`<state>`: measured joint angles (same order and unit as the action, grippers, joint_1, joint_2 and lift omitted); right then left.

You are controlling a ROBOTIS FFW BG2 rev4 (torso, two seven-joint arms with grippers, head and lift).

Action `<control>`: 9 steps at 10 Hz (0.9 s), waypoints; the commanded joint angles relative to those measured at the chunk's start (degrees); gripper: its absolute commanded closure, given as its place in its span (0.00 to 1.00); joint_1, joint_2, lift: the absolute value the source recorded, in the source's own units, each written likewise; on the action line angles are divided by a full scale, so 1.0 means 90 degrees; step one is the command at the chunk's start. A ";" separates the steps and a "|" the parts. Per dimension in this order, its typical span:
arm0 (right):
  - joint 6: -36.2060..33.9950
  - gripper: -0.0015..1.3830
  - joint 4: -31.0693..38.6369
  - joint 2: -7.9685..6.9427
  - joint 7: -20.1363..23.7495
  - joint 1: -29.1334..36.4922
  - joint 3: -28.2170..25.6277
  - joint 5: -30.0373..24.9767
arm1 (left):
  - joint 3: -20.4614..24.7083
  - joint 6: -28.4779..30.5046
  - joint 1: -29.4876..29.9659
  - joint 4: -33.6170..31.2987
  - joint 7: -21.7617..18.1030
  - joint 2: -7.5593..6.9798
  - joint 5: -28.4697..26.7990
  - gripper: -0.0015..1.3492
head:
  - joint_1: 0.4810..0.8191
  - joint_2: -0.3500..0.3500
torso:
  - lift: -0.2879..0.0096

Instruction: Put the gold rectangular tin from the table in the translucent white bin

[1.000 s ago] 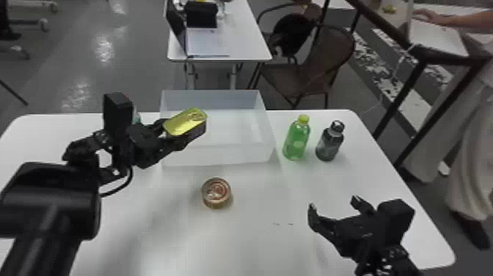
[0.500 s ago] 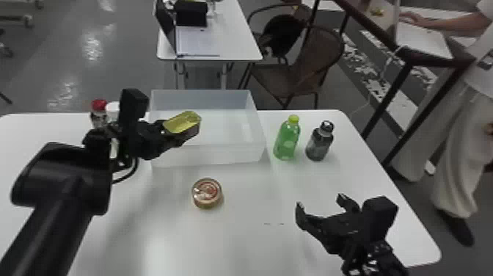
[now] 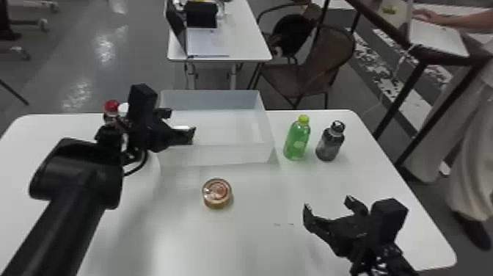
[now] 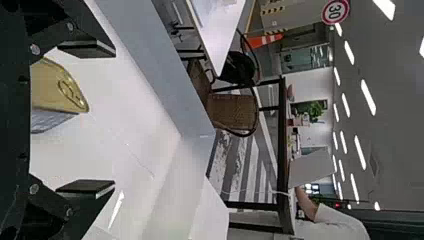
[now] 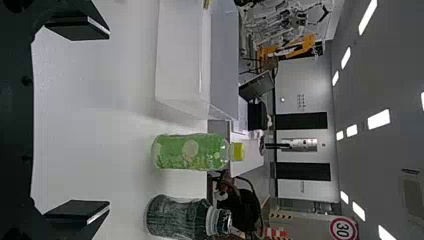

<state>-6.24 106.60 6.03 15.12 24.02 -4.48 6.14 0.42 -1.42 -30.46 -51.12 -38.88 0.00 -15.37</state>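
Your left gripper (image 3: 180, 123) is over the bin's (image 3: 234, 154) left part, jaws apart; gold tin (image 4: 55, 87) inside bin, unclamped. Your right gripper (image 3: 329, 204), jaws apart, right-front of bin. Round can (image 3: 216, 193) before bin.

We see that the table (image 3: 253, 242) is smooth and white, with a soft shine on its near part. The translucent white bin (image 3: 216, 154) looks like smooth plastic, between glossy and matt. The gold rectangular tin (image 4: 60, 87) appears to us as shiny metal, and the round can (image 3: 217, 192) also looks metallic. To the right, the green bottle (image 3: 296, 139) and the dark bottle (image 3: 329, 145) look like glossy plastic. At the far side, we notice a chair (image 3: 308, 69) of rough woven material and a grey floor (image 3: 79, 55), polished and reflecting light
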 commanded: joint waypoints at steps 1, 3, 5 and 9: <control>0.0000 0.07 0.0021 -0.0006 0.0000 0.0017 -0.0010 -0.0009 | -0.0047 -0.0076 0.0240 -0.0286 -0.0026 0.0017 0.0409 0.09 | 0.63 0.31 | 0.67; 0.0000 0.07 0.0031 -0.0006 0.0000 -0.0022 -0.0010 -0.0028 | 0.0207 0.0060 0.1226 -0.1712 0.0111 0.0017 0.0653 0.08 | 0.63 0.30 | 0.67; 0.0000 0.07 0.0060 -0.0006 0.0000 0.0007 -0.0010 -0.0038 | 0.0598 0.0021 0.2378 -0.2806 0.0316 0.0017 0.1131 0.08 | 0.63 0.33 | 0.67; 0.0000 0.07 0.0167 0.0014 0.0000 0.0075 -0.0117 -0.0087 | 0.1242 -0.0067 0.4468 -0.4329 0.1234 0.0017 0.2049 0.06 | 0.63 0.45 | 0.67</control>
<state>-6.24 107.88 6.11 15.12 24.55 -5.31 5.52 10.66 -1.71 7.03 -88.31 -27.90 0.00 2.26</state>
